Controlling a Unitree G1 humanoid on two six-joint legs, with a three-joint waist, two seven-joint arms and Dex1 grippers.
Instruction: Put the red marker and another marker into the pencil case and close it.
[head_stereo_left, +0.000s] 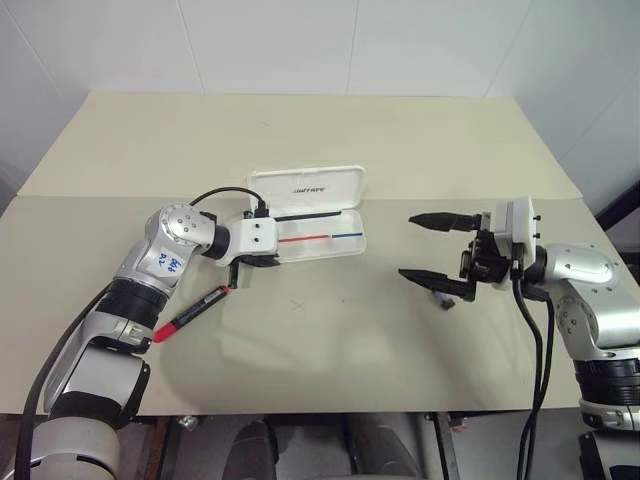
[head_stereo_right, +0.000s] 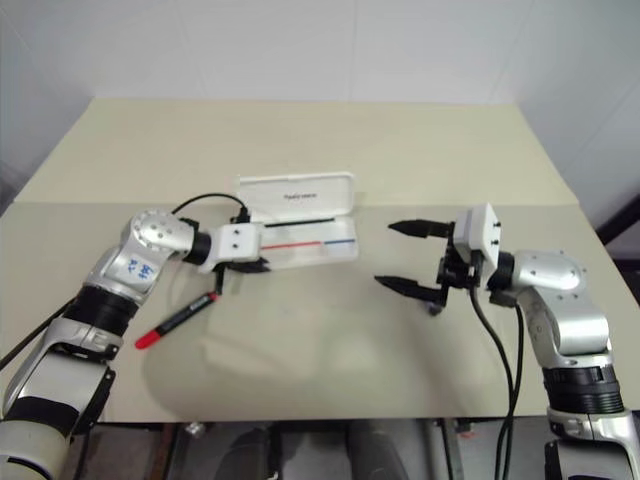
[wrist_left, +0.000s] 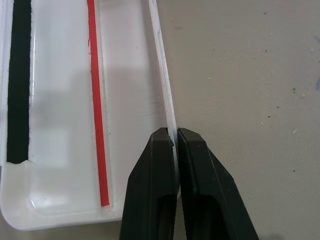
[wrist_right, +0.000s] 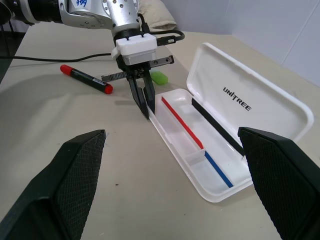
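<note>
A beige tabletop (head_stereo_left: 400, 350) against white walls is in front of you, with the white hard-plastic hinged pencil case (head_stereo_left: 315, 235) lying open near its middle.

Your left gripper (wrist_right: 145, 105) has its two black fingers pressed together on the thin front wall of the case's tray, at the end nearest that arm; the left wrist view shows the white rim caught between the fingertips (wrist_left: 162, 145). Inside the tray you can see a red and a blue stripe, and the lid stands tilted back with dark lettering on it. The slim red marker with a black middle band (head_stereo_left: 192, 313) lies on the table just beside your left arm, outside the case. The short pale green marker (wrist_right: 160, 77) lies on the table behind the left gripper, near the case's end. Your right gripper (head_stereo_left: 438, 250) hangs over the table well to the right of the case, jaws spread wide and holding nothing.
</note>
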